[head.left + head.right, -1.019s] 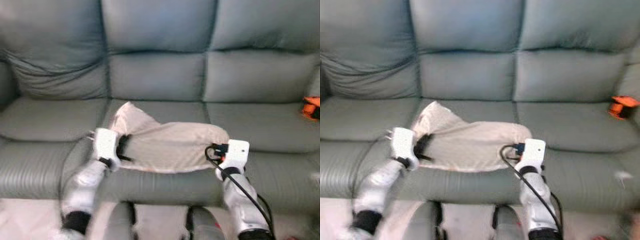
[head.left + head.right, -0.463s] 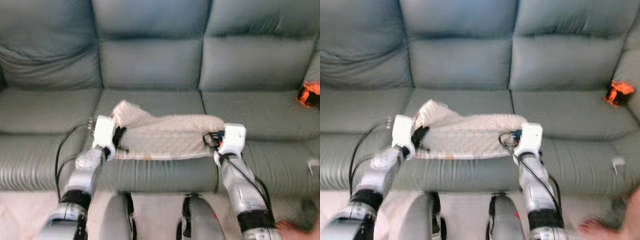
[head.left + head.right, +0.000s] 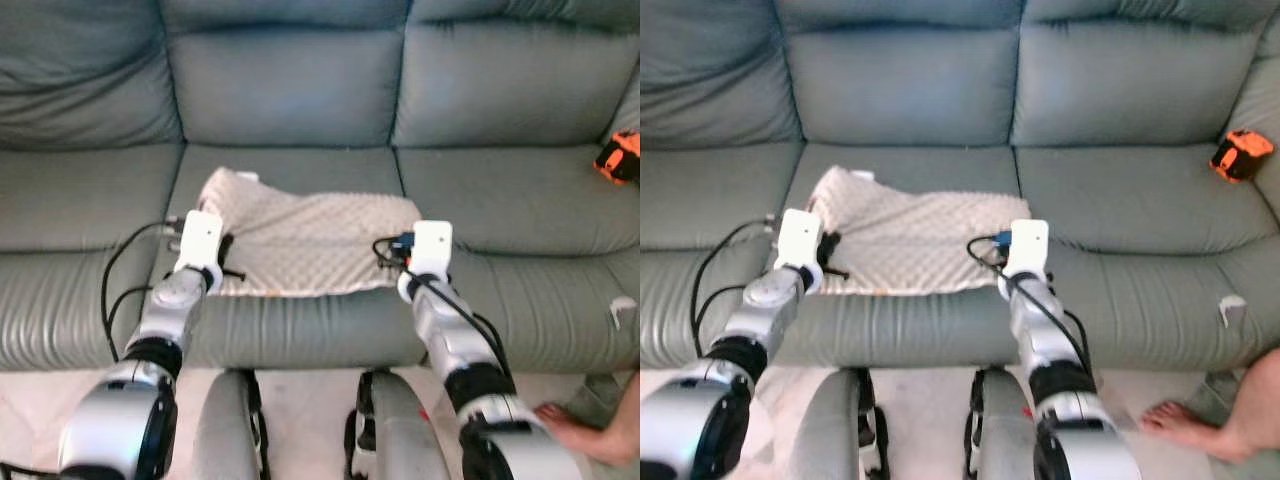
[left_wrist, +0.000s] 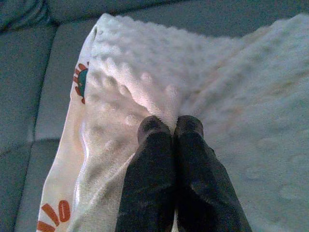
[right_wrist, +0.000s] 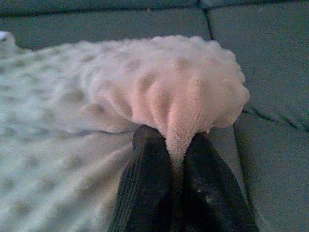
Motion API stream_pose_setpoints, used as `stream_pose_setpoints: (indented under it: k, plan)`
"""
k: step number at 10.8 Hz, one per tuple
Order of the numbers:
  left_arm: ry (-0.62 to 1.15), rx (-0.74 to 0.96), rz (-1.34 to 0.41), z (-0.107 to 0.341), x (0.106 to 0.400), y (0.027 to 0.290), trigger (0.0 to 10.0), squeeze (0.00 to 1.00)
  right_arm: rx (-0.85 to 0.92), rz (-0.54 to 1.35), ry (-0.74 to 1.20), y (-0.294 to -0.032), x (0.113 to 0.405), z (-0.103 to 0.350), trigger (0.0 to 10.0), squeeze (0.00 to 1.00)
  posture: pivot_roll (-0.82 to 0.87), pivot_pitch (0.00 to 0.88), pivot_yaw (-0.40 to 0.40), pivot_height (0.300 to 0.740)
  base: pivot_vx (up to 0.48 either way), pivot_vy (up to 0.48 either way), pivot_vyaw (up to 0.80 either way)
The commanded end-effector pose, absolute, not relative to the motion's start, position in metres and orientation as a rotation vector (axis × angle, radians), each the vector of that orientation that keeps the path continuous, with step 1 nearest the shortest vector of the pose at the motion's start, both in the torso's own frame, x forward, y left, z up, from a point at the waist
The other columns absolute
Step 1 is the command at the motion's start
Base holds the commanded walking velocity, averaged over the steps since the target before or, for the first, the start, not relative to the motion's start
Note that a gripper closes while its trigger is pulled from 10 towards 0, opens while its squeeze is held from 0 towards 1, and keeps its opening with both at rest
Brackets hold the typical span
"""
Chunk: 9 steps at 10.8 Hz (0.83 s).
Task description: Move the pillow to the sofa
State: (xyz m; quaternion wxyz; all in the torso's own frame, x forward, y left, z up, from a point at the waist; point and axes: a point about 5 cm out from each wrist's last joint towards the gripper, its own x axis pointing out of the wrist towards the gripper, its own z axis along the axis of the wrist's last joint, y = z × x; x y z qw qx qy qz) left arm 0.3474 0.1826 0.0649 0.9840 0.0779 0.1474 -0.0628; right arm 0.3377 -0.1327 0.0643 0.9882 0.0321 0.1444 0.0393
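Note:
The beige, bumpy pillow (image 3: 310, 240) lies flat on the middle seat cushion of the grey-green sofa (image 3: 280, 90), reaching its front edge. My left gripper (image 4: 171, 126) is at the pillow's left edge, its fingers pressed together on a fold of the fabric near an orange-printed border. At the pillow's right corner, my right gripper (image 5: 176, 145) is shut, with a bunched ridge of pillow fabric pinched between its fingers. Both wrists (image 3: 800, 235) rest low over the seat.
An orange and black object (image 3: 620, 158) sits at the sofa's right end. A small white scrap (image 3: 1230, 305) lies on the right seat front. A person's bare foot (image 3: 1210, 425) is on the floor at lower right. My knees (image 3: 230, 430) stand against the sofa front.
The camera has dipped and moved nearer. The pillow has gone from raised and bunched to lying flat on the middle cushion, with both grippers lower. A foot has come into view.

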Motion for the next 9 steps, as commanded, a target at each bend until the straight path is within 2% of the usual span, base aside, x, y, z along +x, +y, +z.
stream_pose_setpoints:
  k: [1, 5, 6, 7, 9]
  plan:
    - [0.296, 0.167, -0.080, 0.070, 0.351, 0.192, 10.0, 0.00, 0.062, 0.084, 0.292, -0.130, 0.340, 0.064, 10.0, 0.00, -0.06, 0.258, -0.021, 0.647, 0.000, 0.000, 0.00]
    - [0.318, 0.204, -0.058, 0.074, 0.355, 0.201, 10.0, 0.00, 0.065, 0.140, 0.313, -0.112, 0.335, 0.053, 10.0, 0.00, -0.07, 0.252, -0.033, 0.647, 0.000, 0.000, 0.00]
    - [0.330, 0.202, -0.061, 0.073, 0.355, 0.200, 10.0, 0.00, 0.068, 0.142, 0.317, -0.112, 0.335, 0.052, 10.0, 0.09, -0.07, 0.250, -0.033, 0.647, 0.000, 0.000, 0.00]
    - [0.339, 0.229, -0.063, 0.073, 0.355, 0.201, 10.0, 1.00, 0.072, 0.138, 0.319, -0.112, 0.335, 0.051, 10.0, 1.00, -0.07, 0.247, -0.033, 0.647, 0.000, 0.000, 0.00]
    - [0.343, 0.234, -0.066, 0.073, 0.356, 0.201, 10.0, 1.00, 0.060, 0.127, 0.329, -0.113, 0.335, 0.050, 10.0, 1.00, -0.07, 0.242, -0.032, 0.647, 0.000, 0.000, 0.00]
